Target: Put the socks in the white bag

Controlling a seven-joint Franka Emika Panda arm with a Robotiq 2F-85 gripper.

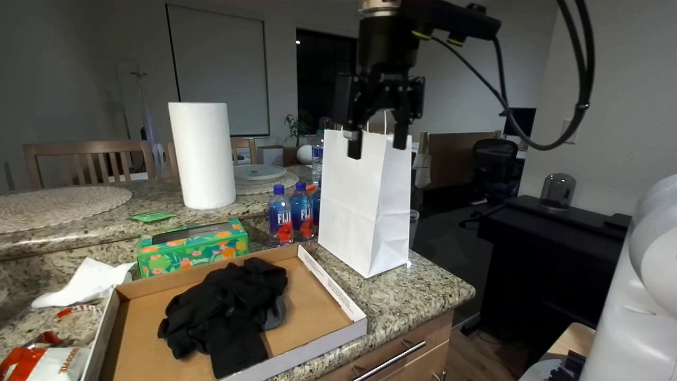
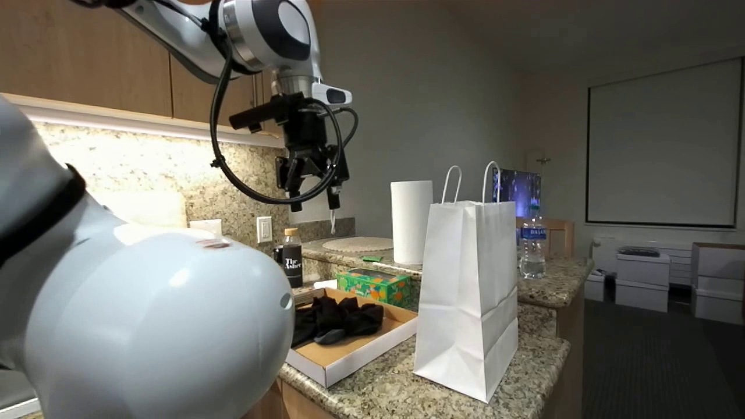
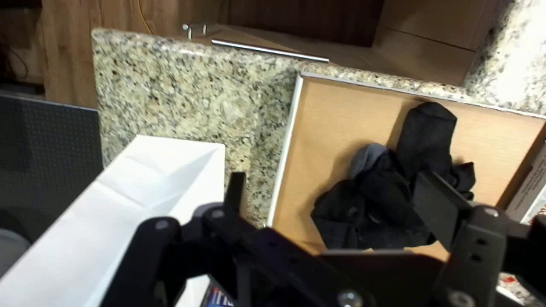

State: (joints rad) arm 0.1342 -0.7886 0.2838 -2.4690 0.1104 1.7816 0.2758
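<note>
A: How did the black two-fingered gripper (image 1: 377,145) stand?

B: Its jaws were apart, holding nothing. Below it, soft black fabric socks (image 1: 227,307) lay heaped in a shallow white-sided cardboard box (image 1: 312,296); below and to one side stood a tall white paper bag (image 2: 465,297).

A: What did the pick-up call for?

B: It likely called for a descent centred on the socks, a deep pinch, then a lift higher than the bag.

Consists of a speckled stone counter (image 1: 423,288) and raised ledge (image 1: 111,225); carries an upright white bag (image 1: 362,203), cardboard tray (image 1: 314,296), tissue box (image 1: 198,248), bottles (image 1: 301,211) and napkin (image 1: 87,283) below, plus paper roll (image 1: 203,156) and woven mat (image 1: 58,205) above.
</note>
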